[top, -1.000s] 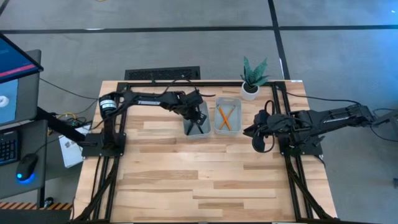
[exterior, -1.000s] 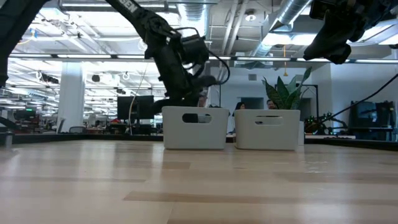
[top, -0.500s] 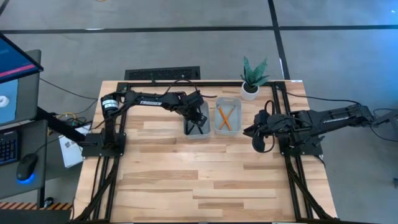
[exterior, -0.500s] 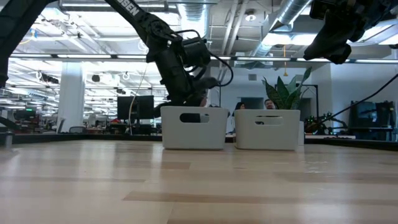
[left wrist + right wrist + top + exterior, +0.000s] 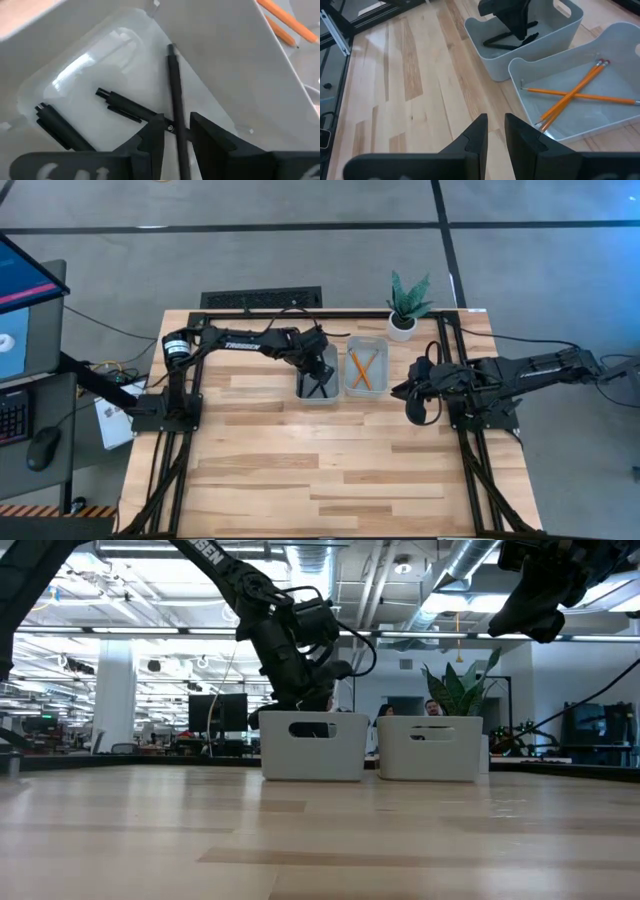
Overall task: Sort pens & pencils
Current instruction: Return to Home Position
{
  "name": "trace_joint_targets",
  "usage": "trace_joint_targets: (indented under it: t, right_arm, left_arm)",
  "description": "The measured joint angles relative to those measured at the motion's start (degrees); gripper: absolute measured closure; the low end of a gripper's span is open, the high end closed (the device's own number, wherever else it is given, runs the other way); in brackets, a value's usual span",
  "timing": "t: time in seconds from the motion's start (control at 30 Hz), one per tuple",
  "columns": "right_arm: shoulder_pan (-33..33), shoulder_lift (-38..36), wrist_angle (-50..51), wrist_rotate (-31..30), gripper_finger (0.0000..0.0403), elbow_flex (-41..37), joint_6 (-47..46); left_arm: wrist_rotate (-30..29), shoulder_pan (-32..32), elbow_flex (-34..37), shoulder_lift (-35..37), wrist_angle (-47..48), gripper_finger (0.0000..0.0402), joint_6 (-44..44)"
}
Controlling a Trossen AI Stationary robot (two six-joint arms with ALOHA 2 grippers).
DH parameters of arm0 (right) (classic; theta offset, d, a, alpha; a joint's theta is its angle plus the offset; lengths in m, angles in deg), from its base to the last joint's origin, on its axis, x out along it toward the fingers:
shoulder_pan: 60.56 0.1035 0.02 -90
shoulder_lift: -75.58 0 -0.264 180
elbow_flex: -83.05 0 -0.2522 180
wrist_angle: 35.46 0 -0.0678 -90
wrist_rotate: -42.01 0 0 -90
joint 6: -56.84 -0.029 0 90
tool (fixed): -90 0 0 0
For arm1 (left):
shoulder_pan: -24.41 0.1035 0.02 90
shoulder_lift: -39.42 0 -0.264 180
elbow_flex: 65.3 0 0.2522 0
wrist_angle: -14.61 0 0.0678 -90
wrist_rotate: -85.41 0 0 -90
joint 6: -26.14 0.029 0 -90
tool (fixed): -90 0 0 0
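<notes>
With white lettering on its arm readable, left gripper gapes narrowly above binned pens; right gripper, narrow, empty, overhangs bare tabletop.

The three pens were seen to be black, with a small white marking on one of them. The pencils were coloured orange, with pale tips, and a small reddish end was noticed on one of them. The bin with the pens and the bin with the pencils were both plain pale grey. The table was made of light wood, patterned by long planks in paler and browner tones, and its frame was painted black. The left arm and the right arm were dark, and white letters were printed on the left one. Green leaves were shown by the plant, which was kept in a white pot. The floor was grey and was crossed by dark lines.
</notes>
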Motion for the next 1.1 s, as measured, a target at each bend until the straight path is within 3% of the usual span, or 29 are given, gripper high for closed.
trace_joint_targets:
  t: [0.37,0.73,0.87,1.1]
  right_arm:
    - [0.0,0.0,-0.1,0.0,0.0314,0.0,0.0]
    - [-0.4,0.0,-0.1,0.0,0.0314,0.0,-3.6]
    - [-1.6,-0.6,-0.5,0.0,0.0314,0.1,-6.8]
    - [-2.6,-2.9,-0.5,-0.1,0.0314,3.7,-3.4]
  left_arm:
    - [-1.2,2.0,0.0,8.7,2.0,0.0315,4.1]
    - [-2.4,0.5,0.0,26.9,6.4,0.0315,10.5]
    - [-7.0,-3.1,0.0,35.8,6.7,0.0315,12.3]
    - [-17.4,-12.5,0.0,50.3,6.8,0.0315,16.6]
